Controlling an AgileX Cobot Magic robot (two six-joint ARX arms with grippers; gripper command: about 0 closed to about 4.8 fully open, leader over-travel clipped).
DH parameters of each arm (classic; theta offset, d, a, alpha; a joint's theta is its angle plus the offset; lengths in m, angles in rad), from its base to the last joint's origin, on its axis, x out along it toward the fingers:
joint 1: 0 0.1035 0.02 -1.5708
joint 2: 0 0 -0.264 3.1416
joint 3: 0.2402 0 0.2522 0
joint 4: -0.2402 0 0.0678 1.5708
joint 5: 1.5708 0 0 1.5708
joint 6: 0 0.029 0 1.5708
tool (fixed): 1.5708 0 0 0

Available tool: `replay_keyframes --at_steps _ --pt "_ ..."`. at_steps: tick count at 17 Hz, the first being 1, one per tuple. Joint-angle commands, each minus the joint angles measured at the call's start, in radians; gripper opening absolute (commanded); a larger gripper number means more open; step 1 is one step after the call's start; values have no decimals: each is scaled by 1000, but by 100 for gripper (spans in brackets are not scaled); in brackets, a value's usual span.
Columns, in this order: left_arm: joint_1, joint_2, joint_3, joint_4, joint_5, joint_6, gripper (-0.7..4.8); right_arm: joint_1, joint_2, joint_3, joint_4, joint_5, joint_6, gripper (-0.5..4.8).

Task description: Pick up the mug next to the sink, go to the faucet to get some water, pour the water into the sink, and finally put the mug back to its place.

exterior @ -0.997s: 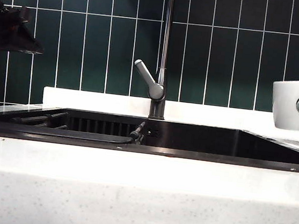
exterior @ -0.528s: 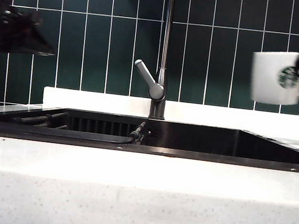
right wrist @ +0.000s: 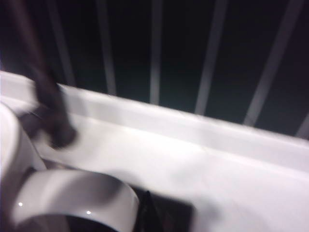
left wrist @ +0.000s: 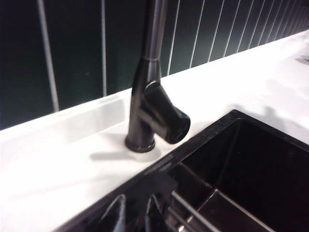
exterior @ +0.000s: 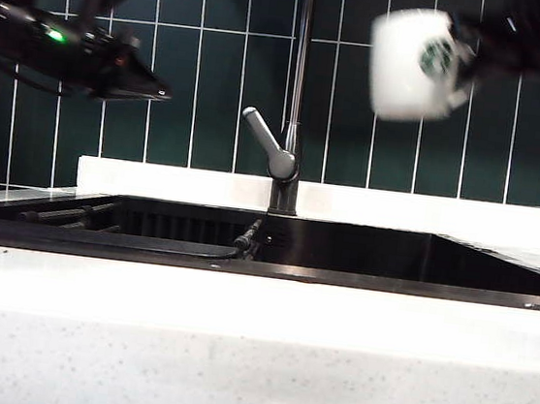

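The white mug [exterior: 412, 64] with its green logo hangs high in the air, slightly tilted, just right of the faucet [exterior: 299, 79] pipe and above the black sink [exterior: 362, 252]. My right gripper [exterior: 466, 49] comes in from the upper right, shut on the mug's handle [right wrist: 72, 191]; one dark finger [right wrist: 147, 212] shows beside the handle. At the upper left my left gripper [exterior: 157, 95] points toward the faucet's grey lever [exterior: 265, 141] and stays apart from it. Its fingers [left wrist: 155, 209] stand slightly apart with nothing between them, high above the sink's left part.
A dark green tiled wall [exterior: 196, 77] rises behind a low white stone ledge [exterior: 174, 183]. A black drain rack with bars [exterior: 93, 216] lies in the sink's left part. The white speckled counter front [exterior: 252, 356] fills the foreground.
My right gripper has carried the mug up and to the left, from the right edge to beside the faucet pipe. My left arm has reached rightward toward the faucet.
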Motion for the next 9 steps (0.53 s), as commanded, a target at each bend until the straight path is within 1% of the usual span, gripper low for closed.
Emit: replay_keyframes --at_steps 1,2,4,6,9 --pt "-17 108 136 -2 39 -1 94 53 0 106 -52 -30 20 -1" --pt "-22 140 177 -5 45 -2 95 64 15 126 -72 -34 27 -1" --pt "-31 225 286 -20 65 -3 95 89 61 171 -122 -62 92 -1" --pt "-33 278 360 -33 105 -4 99 102 91 189 -123 -91 139 -1" --pt "-48 354 469 -48 156 -11 100 136 124 202 -94 -108 181 -1"
